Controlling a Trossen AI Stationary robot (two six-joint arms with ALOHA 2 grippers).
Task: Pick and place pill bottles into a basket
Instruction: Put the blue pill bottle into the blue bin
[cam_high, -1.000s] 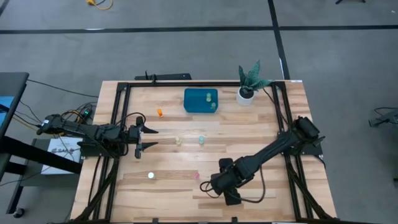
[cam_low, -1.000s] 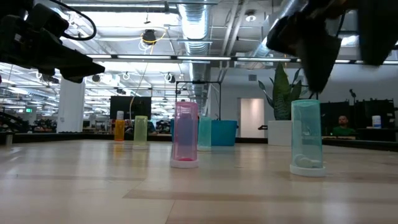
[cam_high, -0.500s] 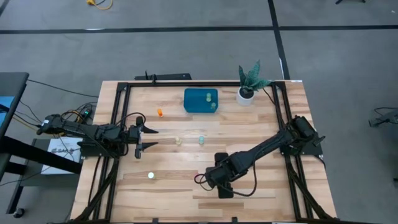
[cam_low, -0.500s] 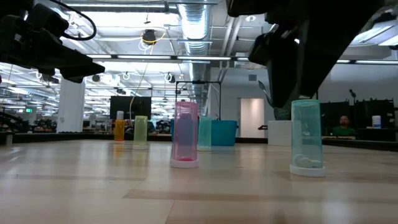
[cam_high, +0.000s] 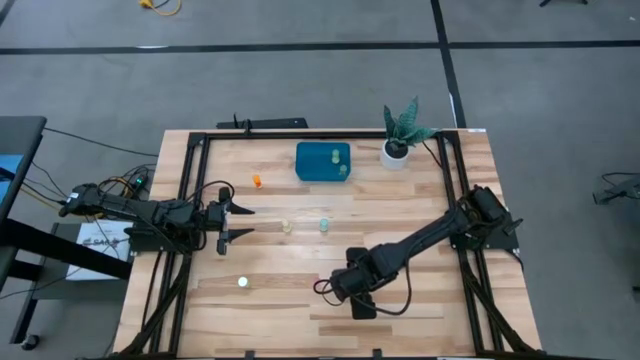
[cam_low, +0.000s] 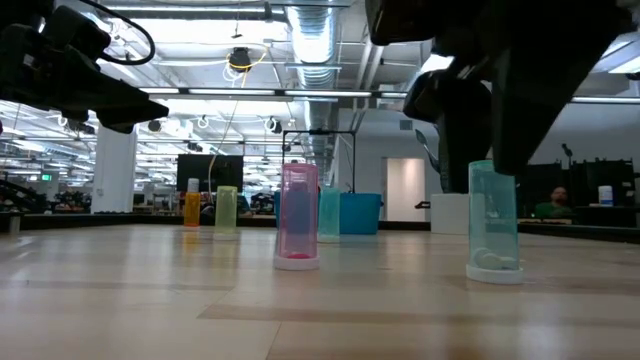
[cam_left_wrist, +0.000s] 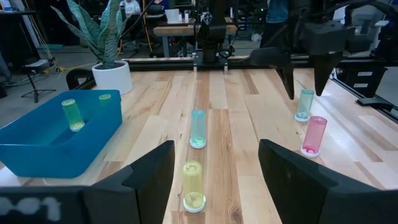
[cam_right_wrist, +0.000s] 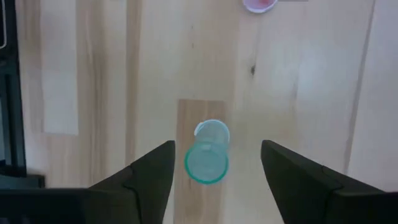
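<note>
Holding two small green bottles (cam_left_wrist: 72, 114) already, the shallow teal-blue basket (cam_high: 323, 162) awaits more; half-open right gripper (cam_right_wrist: 214, 163) straddles a teal-green cylinder (cam_right_wrist: 208, 153).

Big room with a grey floor (cam_high: 300, 90) crossed by dark lines. Wooden counter (cam_high: 280, 255) in a black frame. Leafy plant (cam_high: 405, 125) in a white pot at one far corner. High ceiling with pipes (cam_low: 310, 40) and bright lights. Desks (cam_left_wrist: 186, 28) farther back.
</note>
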